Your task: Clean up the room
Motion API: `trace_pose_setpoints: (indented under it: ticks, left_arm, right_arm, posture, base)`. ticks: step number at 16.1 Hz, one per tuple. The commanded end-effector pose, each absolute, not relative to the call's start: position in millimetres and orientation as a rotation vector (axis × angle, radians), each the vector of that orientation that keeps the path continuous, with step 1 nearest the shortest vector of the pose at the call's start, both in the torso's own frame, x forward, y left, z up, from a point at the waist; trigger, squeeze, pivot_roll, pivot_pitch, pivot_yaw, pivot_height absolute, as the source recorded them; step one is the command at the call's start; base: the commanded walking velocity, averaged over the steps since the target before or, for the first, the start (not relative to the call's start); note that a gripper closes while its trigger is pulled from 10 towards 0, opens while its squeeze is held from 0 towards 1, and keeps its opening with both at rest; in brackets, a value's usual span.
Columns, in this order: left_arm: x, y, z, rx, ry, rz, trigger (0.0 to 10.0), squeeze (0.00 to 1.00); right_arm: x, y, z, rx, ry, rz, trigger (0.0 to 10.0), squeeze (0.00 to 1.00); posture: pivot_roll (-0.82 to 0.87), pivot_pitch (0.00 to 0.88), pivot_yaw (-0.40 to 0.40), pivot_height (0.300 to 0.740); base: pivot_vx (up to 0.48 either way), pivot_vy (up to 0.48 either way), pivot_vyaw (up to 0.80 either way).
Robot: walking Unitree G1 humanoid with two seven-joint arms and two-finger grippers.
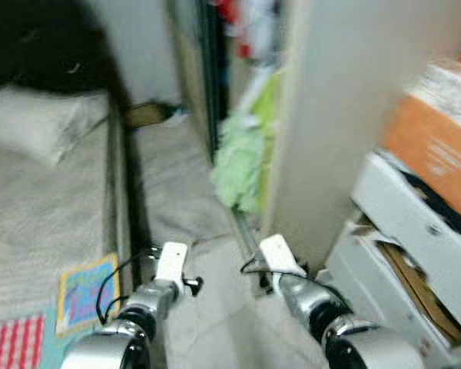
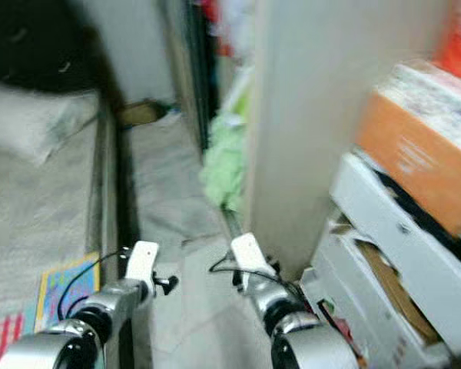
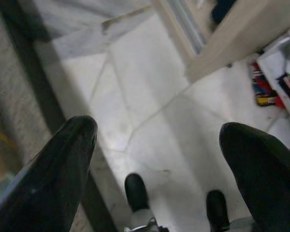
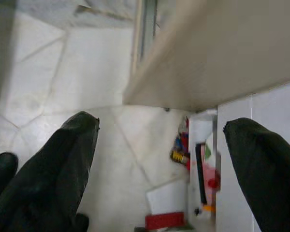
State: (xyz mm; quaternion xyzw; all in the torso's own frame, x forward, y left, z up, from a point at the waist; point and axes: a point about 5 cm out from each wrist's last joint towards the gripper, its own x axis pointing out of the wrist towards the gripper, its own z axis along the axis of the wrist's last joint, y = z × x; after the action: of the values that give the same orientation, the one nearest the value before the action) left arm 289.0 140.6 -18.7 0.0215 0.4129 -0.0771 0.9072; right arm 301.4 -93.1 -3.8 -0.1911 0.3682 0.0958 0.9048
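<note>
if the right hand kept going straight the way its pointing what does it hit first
Most likely the pale stone floor, seen between the open fingers of the right hand. The wardrobe panel's bottom edge and the clutter lie close beside that line; depth is unclear.

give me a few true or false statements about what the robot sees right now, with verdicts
1. The left gripper is open with nothing between its fingers. True.
2. The right gripper is shut on a red toy. False: its fingers stand apart over the pale floor, holding nothing.
3. A green fluffy thing hangs at the wardrobe opening ahead. True.
4. The orange box lies on the bed. False: it sits on the white drawers to the robot's right.
5. A pale pillow lies on the bed to the robot's left. True.
</note>
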Motion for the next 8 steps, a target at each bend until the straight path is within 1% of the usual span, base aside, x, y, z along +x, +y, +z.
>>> trace_pose_setpoints:
  ticks: [1,8]
  left_arm:
    - [289.0,147.6,-18.6,0.061,0.856,-0.139,10.0,0.0]
    - [290.6,147.6,-17.2,0.05,0.848,-0.131,10.0,0.0]
  right_arm:
    - [301.8,-82.5,-1.6,-0.386,0.747,0.225,10.0,0.0]
    - [303.1,-81.5,-0.1,-0.385,0.738,0.231,10.0,0.0]
  posture:
    - [-0.11,0.0,-0.006,0.74]
    - [-0.11,0.0,-0.006,0.74]
  base:
    - [0.0,0.0,0.8]
    - [0.0,0.0,0.8]
